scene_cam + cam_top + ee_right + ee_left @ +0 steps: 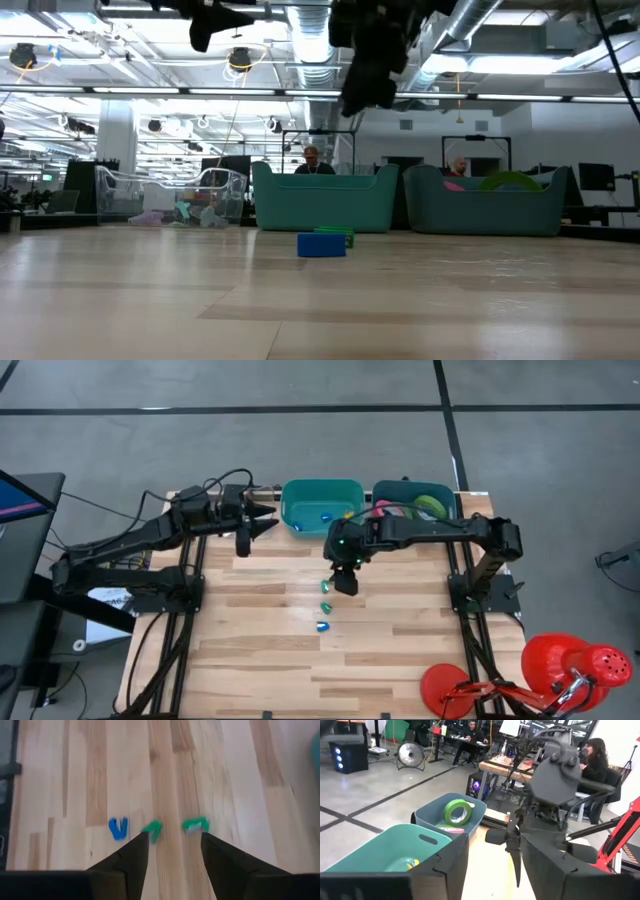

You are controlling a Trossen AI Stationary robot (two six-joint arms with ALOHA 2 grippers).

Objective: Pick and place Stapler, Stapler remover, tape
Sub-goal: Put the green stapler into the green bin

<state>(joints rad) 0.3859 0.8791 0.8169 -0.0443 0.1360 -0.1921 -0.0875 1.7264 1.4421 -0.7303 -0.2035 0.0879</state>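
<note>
Three small clips lie in a short line near the middle of my wooden surface (260, 650): two green clips (326, 588) (326, 606) and one blue clip (322, 627) at the near end. My right tool (347, 582) hangs above the surface just beside the farthest green clip, and from its wrist camera I see its dark fingers (131, 857) spread moderately apart, holding nothing, with the clips lying on the wood beyond the tips. My left tool (262, 520) hovers beside the teal bin (322, 507) at the far edge, its fingers parted and empty too. That teal bin holds a few small coloured pieces at the bottom. Just to its right, touching or nearly so, stands the grey-blue bin (416, 503), and inside it I can see a green tape roll (458, 812) leaning upright against the wall, with a pink-red roll (451, 828) lying lower beside it. From table height the blue clip (321, 245) sits in front of both bins, with a green one just behind it. Two people sit at desks in the room beyond.
</note>
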